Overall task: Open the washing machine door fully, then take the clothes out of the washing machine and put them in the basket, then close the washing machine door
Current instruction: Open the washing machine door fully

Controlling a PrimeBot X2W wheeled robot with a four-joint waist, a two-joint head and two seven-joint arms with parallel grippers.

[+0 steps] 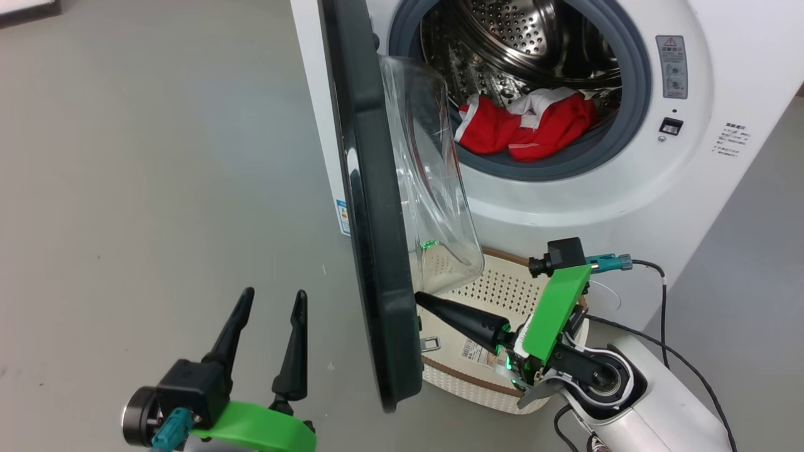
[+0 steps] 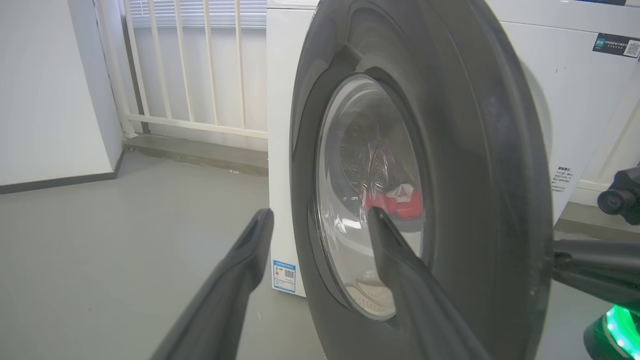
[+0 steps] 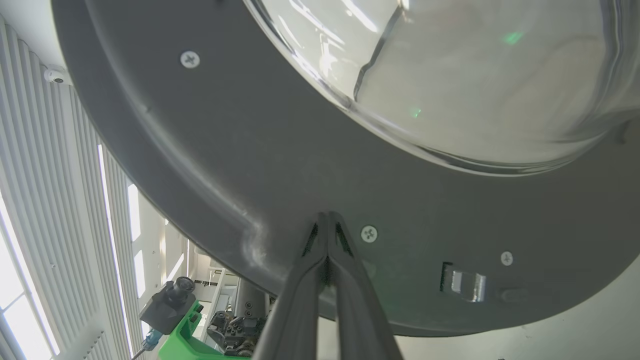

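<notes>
Grey floor [image 1: 157, 157]; washer [image 1: 722, 125] with door [image 1: 370, 251] half open, edge-on, hiding part of basket [image 1: 502, 289] behind it. Right claw [image 1: 422, 298] fingers together, tip against door's inner face; left claw [image 1: 274, 292] spread, empty, outside door. Red clothes [image 1: 527, 125] lie in drum [image 1: 502, 37].

Grey floor, white walls, daylight through the slats.

In the head view, a smooth grey floor [image 1: 157, 157] fills the whole left half, with a few small specks on it. Over to the left wrist view: plain white wall [image 2: 45, 90] at upper left, dark skirting [image 2: 55, 181] along its foot, white vertical bars [image 2: 190, 65] at top centre above a low grey ledge [image 2: 195, 152]. Right wrist view, left edge: pale ribbed slats [image 3: 40, 175] with bright strips of light between them, and a small white dome camera [image 3: 54, 75] near the top.
</notes>
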